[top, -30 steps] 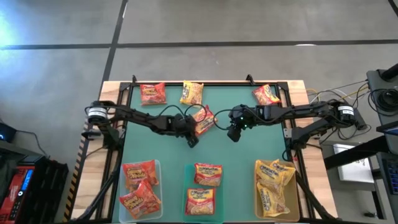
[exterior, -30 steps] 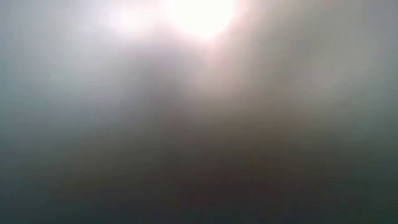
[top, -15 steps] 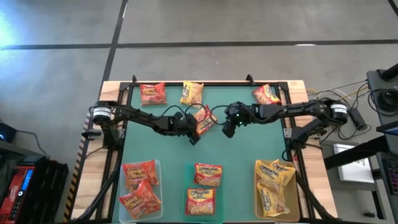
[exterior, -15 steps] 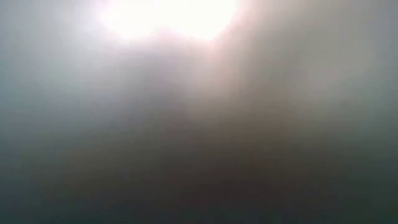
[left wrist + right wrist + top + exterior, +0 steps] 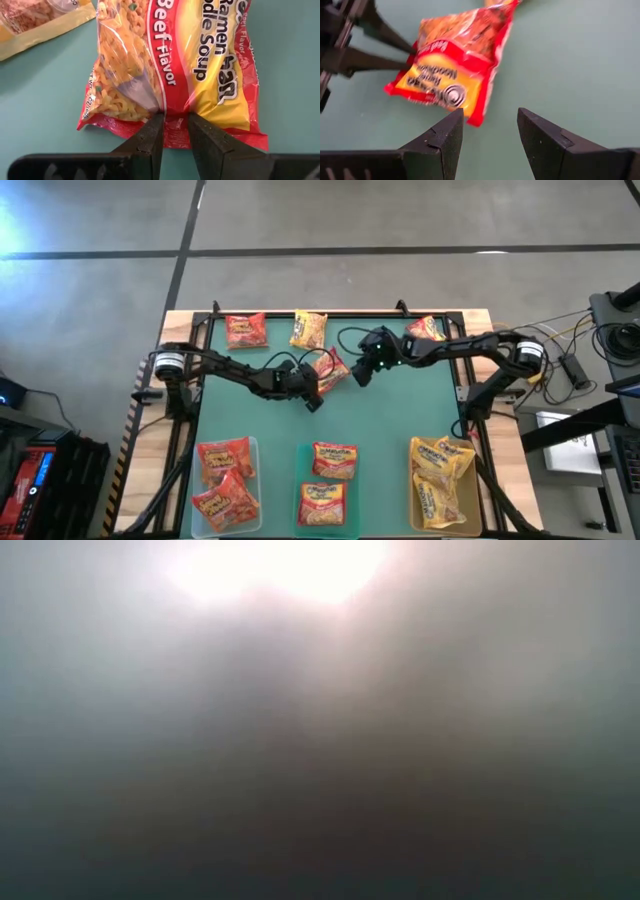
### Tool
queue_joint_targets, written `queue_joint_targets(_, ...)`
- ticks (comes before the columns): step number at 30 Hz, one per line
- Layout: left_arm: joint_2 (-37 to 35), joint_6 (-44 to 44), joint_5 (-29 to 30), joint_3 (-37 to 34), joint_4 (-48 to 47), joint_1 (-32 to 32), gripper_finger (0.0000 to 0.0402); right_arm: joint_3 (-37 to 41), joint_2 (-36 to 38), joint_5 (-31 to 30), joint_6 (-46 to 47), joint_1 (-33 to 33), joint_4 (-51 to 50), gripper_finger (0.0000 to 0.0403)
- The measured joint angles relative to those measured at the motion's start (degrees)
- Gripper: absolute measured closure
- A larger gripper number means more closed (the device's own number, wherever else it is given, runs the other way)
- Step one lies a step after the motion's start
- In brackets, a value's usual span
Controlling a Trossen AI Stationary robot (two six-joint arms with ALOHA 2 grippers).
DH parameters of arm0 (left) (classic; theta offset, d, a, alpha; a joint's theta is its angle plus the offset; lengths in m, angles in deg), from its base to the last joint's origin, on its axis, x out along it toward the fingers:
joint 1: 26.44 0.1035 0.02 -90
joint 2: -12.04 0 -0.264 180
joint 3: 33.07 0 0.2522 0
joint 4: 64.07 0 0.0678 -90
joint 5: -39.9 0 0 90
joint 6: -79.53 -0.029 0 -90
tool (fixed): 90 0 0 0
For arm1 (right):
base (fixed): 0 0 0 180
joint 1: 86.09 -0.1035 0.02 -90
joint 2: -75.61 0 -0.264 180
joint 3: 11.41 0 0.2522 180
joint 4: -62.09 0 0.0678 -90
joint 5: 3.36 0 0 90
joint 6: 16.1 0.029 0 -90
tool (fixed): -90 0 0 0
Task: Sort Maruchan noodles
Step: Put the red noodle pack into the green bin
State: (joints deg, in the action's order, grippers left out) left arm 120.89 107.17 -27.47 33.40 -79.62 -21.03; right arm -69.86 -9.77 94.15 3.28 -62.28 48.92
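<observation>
Beef packet (image 5: 172, 65), crinkly glossy plastic, red edge with a yellow label and a clear window showing wavy noodles, lies on the green desk (image 5: 400, 415) mid-table. Left end effector (image 5: 312, 392) has its two dark wedge fingers (image 5: 145, 142) nearly closed, pinching the packet's red sealed edge. Left arm stretches in low from the desk's left side, elbow slightly bent.

Right end effector (image 5: 360, 374) sits just beside the packet's opposite side, fingers (image 5: 440, 142) partly open, holding nothing; the packet (image 5: 452, 75) lies just ahead of the gap, not touching. Right arm is bent and reaches in from the right edge. Versus 1 s ago, the right end effector has shifted toward the packet and away from the bins; the left has barely moved.

Beyond both: red packet (image 5: 245, 330), yellow packet (image 5: 308, 330), another red packet (image 5: 428, 331) along the far edge. Near edge: left bin (image 5: 252, 445) with red packets, two packets in the middle (image 5: 330, 480), right bin (image 5: 412, 490) with yellow packets. Low view is washed-out glare, nothing readable.
</observation>
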Motion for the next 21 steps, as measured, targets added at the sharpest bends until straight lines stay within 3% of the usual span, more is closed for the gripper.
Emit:
queue_joint_targets(12, 0.42, -1.53, -0.02, -0.17, 1.45, 0.06, 0.0327, 0.0, 0.06, 0.78, 1.84, 1.76, 1.45, 0.0223)
queue_joint_targets(21, 0.45, -1.6, -0.15, -0.22, 2.22, 0.11, 0.0327, 0.0, -0.02, 1.83, 7.5, 2.75, 2.08, 0.0164)
